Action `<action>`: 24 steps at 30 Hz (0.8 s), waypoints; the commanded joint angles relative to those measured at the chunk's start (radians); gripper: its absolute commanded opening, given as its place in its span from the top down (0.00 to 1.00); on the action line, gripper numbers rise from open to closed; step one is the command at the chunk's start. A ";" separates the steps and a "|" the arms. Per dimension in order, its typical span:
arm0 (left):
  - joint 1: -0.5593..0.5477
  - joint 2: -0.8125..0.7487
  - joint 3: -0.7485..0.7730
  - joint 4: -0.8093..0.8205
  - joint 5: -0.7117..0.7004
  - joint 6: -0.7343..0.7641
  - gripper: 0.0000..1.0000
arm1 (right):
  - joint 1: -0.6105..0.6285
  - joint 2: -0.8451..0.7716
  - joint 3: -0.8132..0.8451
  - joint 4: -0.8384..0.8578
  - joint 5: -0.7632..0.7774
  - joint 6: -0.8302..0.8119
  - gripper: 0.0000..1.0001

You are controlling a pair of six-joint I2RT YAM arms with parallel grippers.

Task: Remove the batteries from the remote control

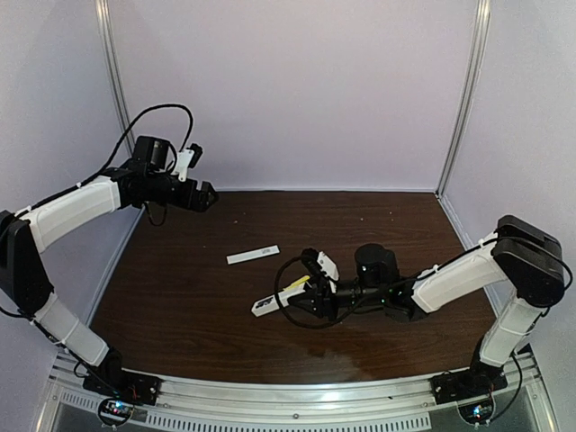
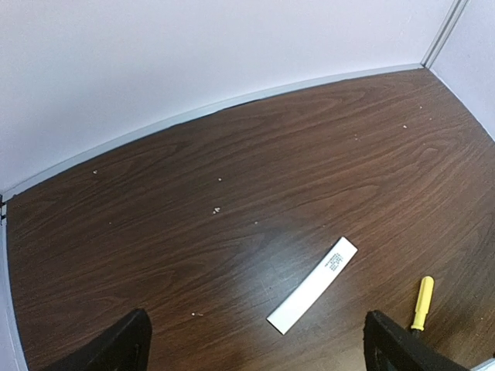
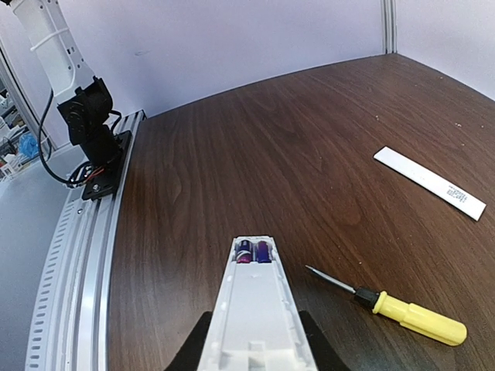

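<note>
While batteries (image 3: 253,252) sit loaded, slips threaten

Since the right jaws clench the remote control (image 3: 255,317) by one end, near the middle of the counter (image 1: 180,297), both batteries lie in its open free end. Tipped carelessly, they could roll off; the remote might twist loose. Left jaws hang released, far left.

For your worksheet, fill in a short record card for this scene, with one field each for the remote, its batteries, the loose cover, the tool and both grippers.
Remote: slim white rectangular remote control, clamped in the right gripper, battery bay open
Batteries: two small bluish-purple cylinder batteries, side by side in the bay, not yet removed
Cover: thin flat white cover strip, loose on the dark wooden table
Tool: yellow-handled screwdriver, lying on the table beside the remote
Other arm: left gripper open, empty, above the table
</note>
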 commanded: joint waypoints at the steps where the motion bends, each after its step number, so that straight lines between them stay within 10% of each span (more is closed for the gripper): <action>1: -0.005 -0.020 -0.015 0.049 -0.011 0.015 0.03 | 0.010 0.035 0.028 0.062 -0.029 -0.008 1.00; 24: -0.005 -0.013 -0.011 0.045 0.035 0.011 0.03 | 0.017 0.074 -0.011 -0.115 0.063 -0.145 0.92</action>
